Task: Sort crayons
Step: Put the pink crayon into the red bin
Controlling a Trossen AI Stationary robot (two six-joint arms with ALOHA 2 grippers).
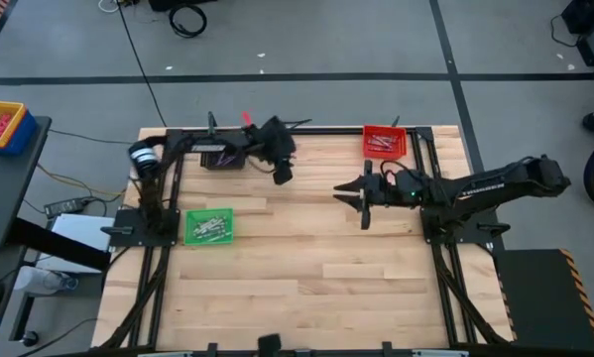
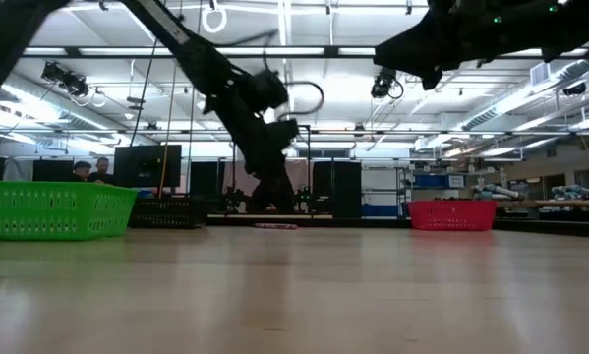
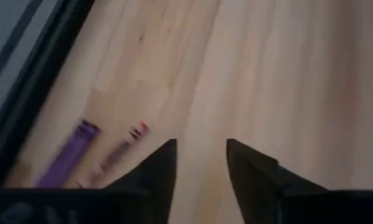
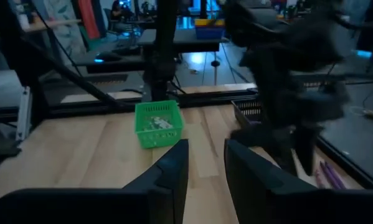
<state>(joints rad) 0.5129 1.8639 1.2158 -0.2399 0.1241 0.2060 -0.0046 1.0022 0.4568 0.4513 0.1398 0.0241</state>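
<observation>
Two crayons (image 3: 71,155) are seen lower left in the left wrist view, lying side by side on the bare wood: a purple one, and just beside it a pale one (image 3: 118,152) with a reddish tip. Dark marks run along the pale one's wrapper, but no writing can be read. In the low view a thin reddish streak (image 2: 276,225) is made out on the table near the centre of the frame, below the left arm; more crayons cannot be counted there.

Three small bins are counted on the wooden table in the high view. A green bin (image 1: 209,226) sits left of centre with a heap of pale sticks inside, too small to be counted. A red bin (image 1: 385,143) stands at upper right of the table (image 1: 306,278), also with small sticks in it. A dark bin (image 1: 222,159) is placed at upper left of the table, next to the left arm.

The left gripper (image 1: 282,175) is held low over the wood at upper centre of the high view. Its two fingers (image 3: 158,171) are seen parted with a clear gap of bare table between them, and nothing is gripped; the two crayons lie just to one side of them.

The right gripper (image 1: 364,196) is held above the table right of centre, well apart from the crayons. Its fingers (image 4: 167,174) are parted by a narrow gap, and nothing is held between them.
</observation>
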